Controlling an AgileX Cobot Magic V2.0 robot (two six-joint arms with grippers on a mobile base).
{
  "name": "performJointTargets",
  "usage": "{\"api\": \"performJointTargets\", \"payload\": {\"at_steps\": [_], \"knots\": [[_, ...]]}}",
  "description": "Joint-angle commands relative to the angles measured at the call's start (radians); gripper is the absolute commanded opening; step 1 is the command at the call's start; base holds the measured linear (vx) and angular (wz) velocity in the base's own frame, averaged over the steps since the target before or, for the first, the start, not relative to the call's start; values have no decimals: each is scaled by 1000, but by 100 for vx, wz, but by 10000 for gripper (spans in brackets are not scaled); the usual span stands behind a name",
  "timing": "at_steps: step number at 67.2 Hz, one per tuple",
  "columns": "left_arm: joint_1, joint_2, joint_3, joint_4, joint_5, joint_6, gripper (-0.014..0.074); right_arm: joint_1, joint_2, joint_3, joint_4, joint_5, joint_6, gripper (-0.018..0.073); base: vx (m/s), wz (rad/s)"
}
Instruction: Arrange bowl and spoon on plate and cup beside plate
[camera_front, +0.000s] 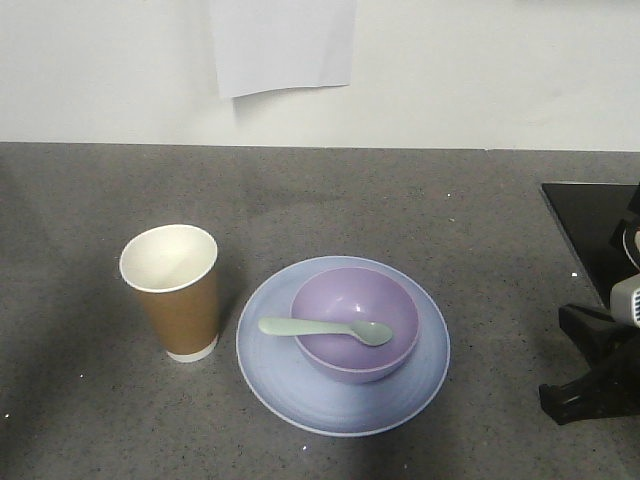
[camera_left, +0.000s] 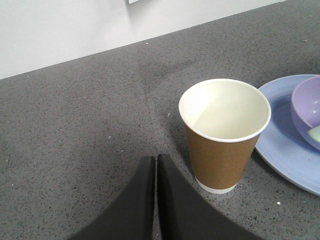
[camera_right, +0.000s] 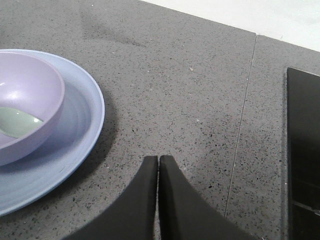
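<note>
Both grippers have smooth, matte black, tapering fingers (camera_left: 145, 200)

The front view looks down on the whole counter (camera_front: 400, 200). Each wrist view sits low and close; all share the plate (camera_front: 300, 385).

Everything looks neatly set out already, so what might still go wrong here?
Two things, likely. The left gripper, shut, sits close to the empty paper cup; a careless move might tip it, since it is tall and light. The spoon rests across the bowl with its handle past the rim, over the plate, so a bump may flip it out.
</note>
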Motion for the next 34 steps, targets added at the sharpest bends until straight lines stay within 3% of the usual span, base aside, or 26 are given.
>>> {"api": "performJointTargets", "payload": {"at_steps": [1, 8, 16, 28, 34], "knots": [[-5, -3, -24, -17, -63, 1, -8, -5, -3, -29, 1, -66, -4, -6, 0, 0], [-5, -3, -24, -15, -63, 3, -8, -5, -3, -29, 1, -66, -4, -6, 0, 0], [-5, -3, -24, 64, -63, 12, -8, -5, -3, -29, 1, -66, -4, -6, 0, 0], [-5, -27, -17, 88, -60, 4, -8, -5, -3, -29, 1, -66, -4, -6, 0, 0], [15, -85, 40, 98, -113, 4, -8, -5, -3, -29, 1, -66, -4, -6, 0, 0]]}}
